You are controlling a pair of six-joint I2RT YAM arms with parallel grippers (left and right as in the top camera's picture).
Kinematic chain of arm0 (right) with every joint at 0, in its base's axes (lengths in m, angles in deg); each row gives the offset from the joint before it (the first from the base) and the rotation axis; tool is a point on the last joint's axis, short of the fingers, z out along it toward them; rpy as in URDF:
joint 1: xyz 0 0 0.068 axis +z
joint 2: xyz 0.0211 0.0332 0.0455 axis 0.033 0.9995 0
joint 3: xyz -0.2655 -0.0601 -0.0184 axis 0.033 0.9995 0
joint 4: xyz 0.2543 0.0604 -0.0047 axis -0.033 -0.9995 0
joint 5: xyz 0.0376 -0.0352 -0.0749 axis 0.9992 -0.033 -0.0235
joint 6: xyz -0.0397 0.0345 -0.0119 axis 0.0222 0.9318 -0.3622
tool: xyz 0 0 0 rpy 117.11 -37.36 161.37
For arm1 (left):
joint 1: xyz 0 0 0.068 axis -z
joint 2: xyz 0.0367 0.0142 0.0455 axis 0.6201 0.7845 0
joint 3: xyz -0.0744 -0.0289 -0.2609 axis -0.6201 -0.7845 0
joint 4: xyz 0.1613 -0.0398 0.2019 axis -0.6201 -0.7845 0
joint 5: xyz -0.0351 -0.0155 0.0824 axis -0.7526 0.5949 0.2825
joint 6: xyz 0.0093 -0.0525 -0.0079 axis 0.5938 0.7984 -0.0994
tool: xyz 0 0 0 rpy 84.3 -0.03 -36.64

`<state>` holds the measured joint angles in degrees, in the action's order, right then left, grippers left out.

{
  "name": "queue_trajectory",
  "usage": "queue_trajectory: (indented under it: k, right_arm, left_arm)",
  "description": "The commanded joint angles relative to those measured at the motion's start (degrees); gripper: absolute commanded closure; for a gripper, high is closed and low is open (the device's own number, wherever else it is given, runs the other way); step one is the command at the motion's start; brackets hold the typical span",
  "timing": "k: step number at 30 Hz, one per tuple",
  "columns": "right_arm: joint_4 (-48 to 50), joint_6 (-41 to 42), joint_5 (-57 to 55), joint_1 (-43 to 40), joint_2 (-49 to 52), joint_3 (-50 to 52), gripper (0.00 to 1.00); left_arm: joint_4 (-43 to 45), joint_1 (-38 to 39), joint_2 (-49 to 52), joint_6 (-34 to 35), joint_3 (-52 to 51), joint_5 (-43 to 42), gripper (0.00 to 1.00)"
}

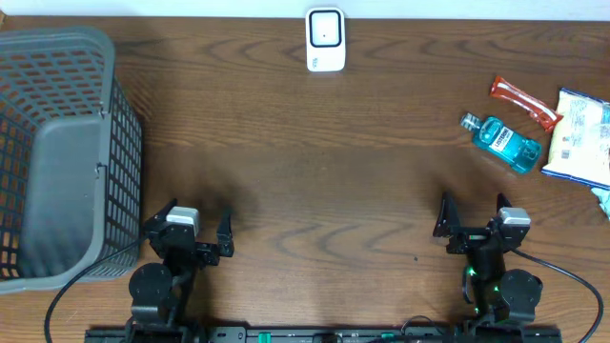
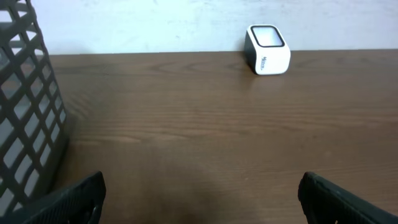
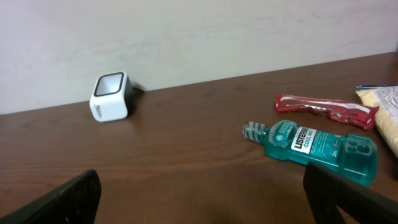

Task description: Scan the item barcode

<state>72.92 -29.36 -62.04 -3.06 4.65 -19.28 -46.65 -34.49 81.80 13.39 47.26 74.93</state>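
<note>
Both grippers, left gripper (image 1: pixel 187 232) and right gripper (image 1: pixel 479 226), parked at near edge, fingers wide apart, holding nothing. Grey basket (image 1: pixel 119 133) far left, probably for scanned goods. Teal mouthwash bottle (image 1: pixel 502 141) lying flat far right. White scanner (image 1: pixel 325 40) upright at back edge.

You've open wood tabletop (image 1: pixel 315 162) through the middle. Grey plastic mesh basket (image 1: pixel 57 152) walls off the left; teal mouthwash bottle (image 1: pixel 502 141), red wrapper (image 1: pixel 522 103), white-blue packet (image 1: pixel 581 138) crowd far right.
</note>
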Motion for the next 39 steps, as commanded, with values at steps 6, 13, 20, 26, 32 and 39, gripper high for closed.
queue_trajectory:
  k: [6,13,20,26,32,39]
  right_arm:
    - [-0.09,-0.46,-0.17,0.35,-0.37,0.13,0.01]
    - [-0.11,-0.46,-0.17,0.35,-0.35,0.13,0.01]
    - [-0.11,-0.46,-0.17,0.35,-0.37,0.13,0.01]
    - [-0.09,-0.46,-0.17,0.35,-0.37,0.13,0.01]
    - [-0.11,-0.46,-0.17,0.35,-0.37,0.13,0.01]
    - [-0.09,-0.46,-0.17,0.35,-0.37,0.13,0.01]
  left_arm:
    - [9.01,-0.28,-0.55,-6.1,-4.22,1.05,0.01]
    - [8.76,-0.22,-0.55,-3.74,-5.25,1.81,0.01]
    - [8.87,-0.24,-0.55,-3.5,-5.25,2.29,0.01]
    - [8.9,-0.24,-0.55,-3.5,-5.25,2.27,0.0]
    - [8.9,-0.24,-0.55,-3.5,-5.25,2.27,0.01]
    - [8.9,-0.24,-0.39,-3.48,-5.25,2.27,0.01]
